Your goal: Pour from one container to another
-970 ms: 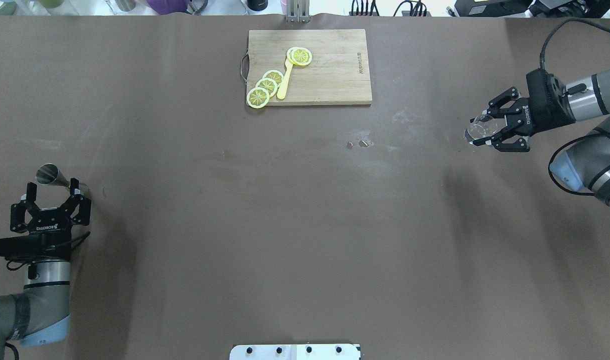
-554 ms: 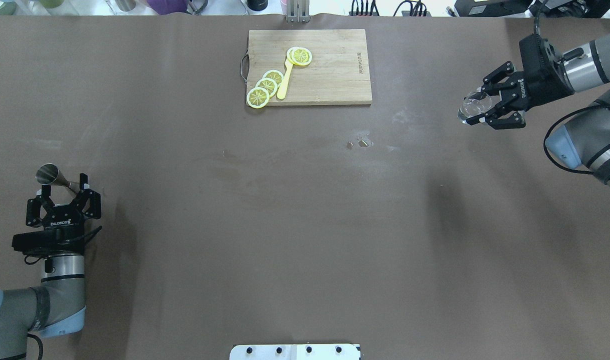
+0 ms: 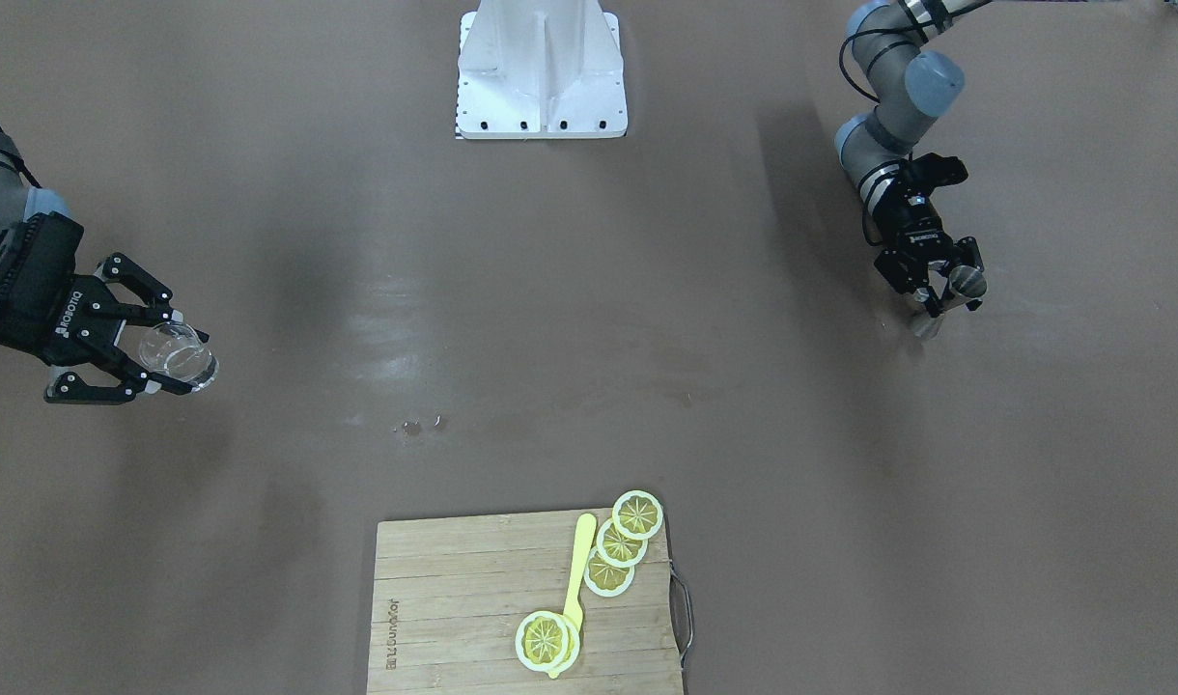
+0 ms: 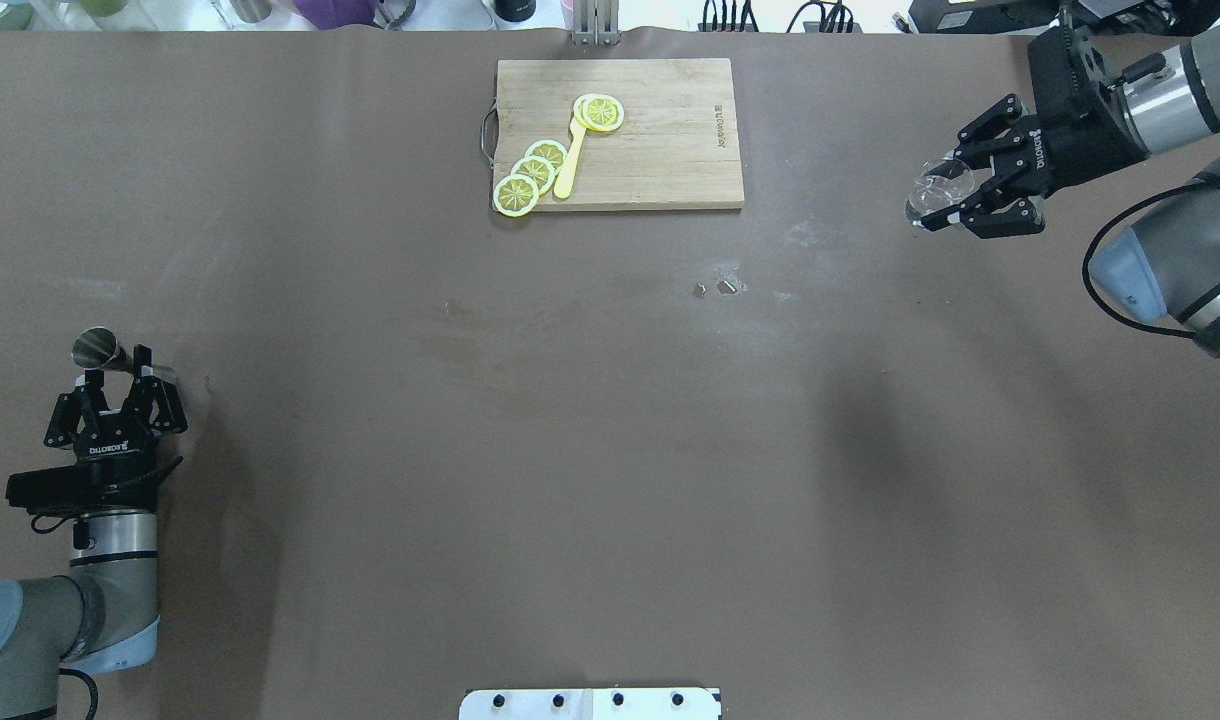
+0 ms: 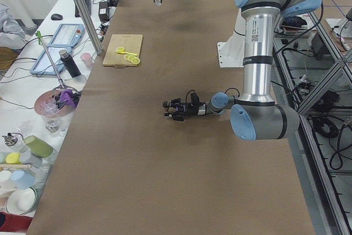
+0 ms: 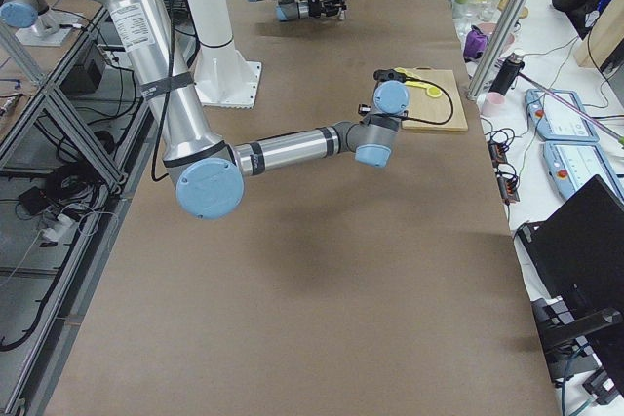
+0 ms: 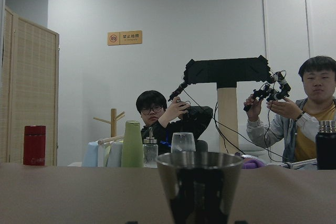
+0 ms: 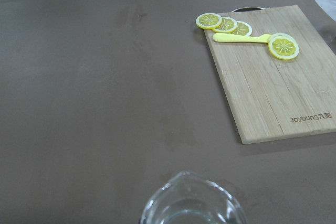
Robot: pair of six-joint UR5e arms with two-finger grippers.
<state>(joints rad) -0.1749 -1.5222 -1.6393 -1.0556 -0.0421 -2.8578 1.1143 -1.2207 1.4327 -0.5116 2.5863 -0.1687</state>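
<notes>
The right tool (image 4: 940,195) is pinching the glass (image 4: 928,192), right of the board (image 4: 670,150); probably slick and brittle, it suits a mid-wall hold. The left tool (image 4: 120,372) is closing around the stiff jigger (image 4: 95,348) at its waist.

Robotics laboratory. Brown-covered table (image 4: 610,450) bore a white arm pedestal (image 3: 542,72); aluminium post (image 5: 82,12) and loose cables (image 6: 44,204) flanked it; side bench (image 5: 22,108) held cups (image 5: 34,146) and a bottle (image 5: 67,63); two people (image 7: 310,135) gripped handheld controllers (image 7: 269,92); a wall sign (image 7: 125,38) hung behind them.
</notes>
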